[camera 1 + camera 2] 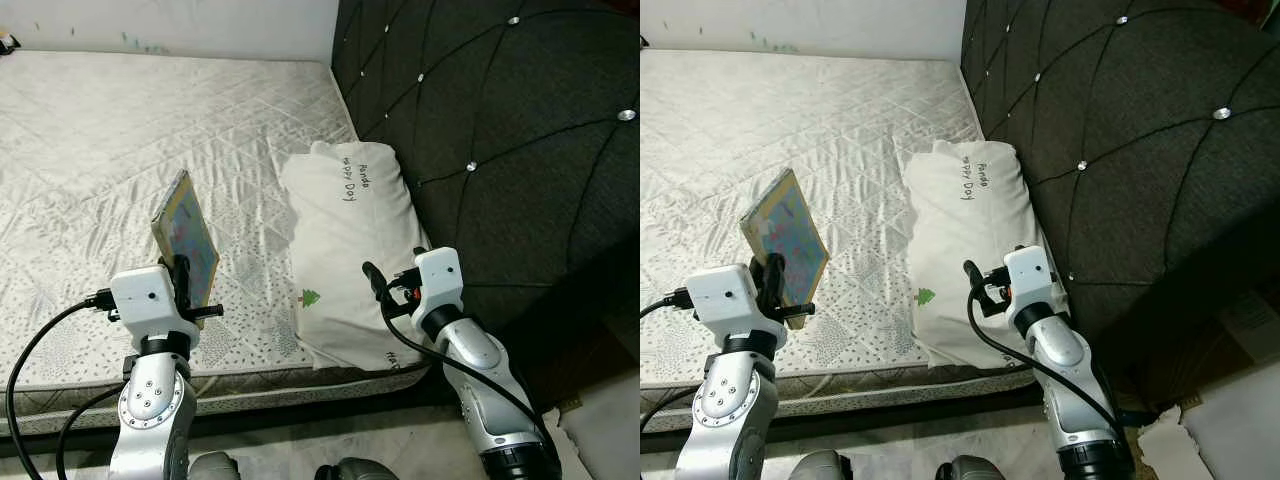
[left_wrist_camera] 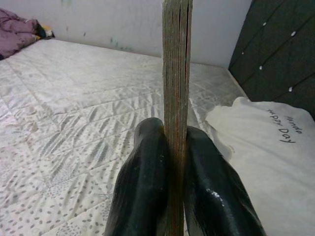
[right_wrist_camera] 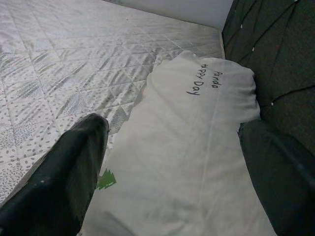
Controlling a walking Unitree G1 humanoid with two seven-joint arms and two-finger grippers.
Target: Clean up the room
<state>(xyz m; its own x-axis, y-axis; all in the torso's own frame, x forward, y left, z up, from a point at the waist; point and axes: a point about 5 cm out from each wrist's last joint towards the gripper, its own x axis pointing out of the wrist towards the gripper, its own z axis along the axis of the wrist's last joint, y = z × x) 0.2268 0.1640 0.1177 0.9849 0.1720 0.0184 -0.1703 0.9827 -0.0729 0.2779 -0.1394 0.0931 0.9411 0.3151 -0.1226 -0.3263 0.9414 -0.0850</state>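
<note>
A bed (image 1: 120, 140) with a quilted, pale patterned mattress cover is seen from its near edge. A dark tufted headboard (image 1: 520, 130) with shiny buttons stands along the bed's right side, and a white wall (image 1: 170, 20) runs behind the far edge. A purple cloth (image 2: 17, 29) is bunched at the far corner of the bed, against the wall.

A white pillow (image 1: 350, 250) lies on the bed, its right edge against the headboard. Handwritten lettering is printed near its far end and a small green tree mark near its near end.

A thin book (image 1: 186, 243) with a colourful cover is held upright above the bed, to the left of the pillow and apart from it. It is clamped at its lower edge by the left gripper (image 1: 183, 285), both fingers (image 2: 145, 187) pressed flat on its two faces.

The right gripper (image 3: 177, 182) is held over the near end of the pillow, just beside the headboard. Its fingers (image 3: 74, 167) are spread wide, with nothing between them; the pillow is seen through the gap.
</note>
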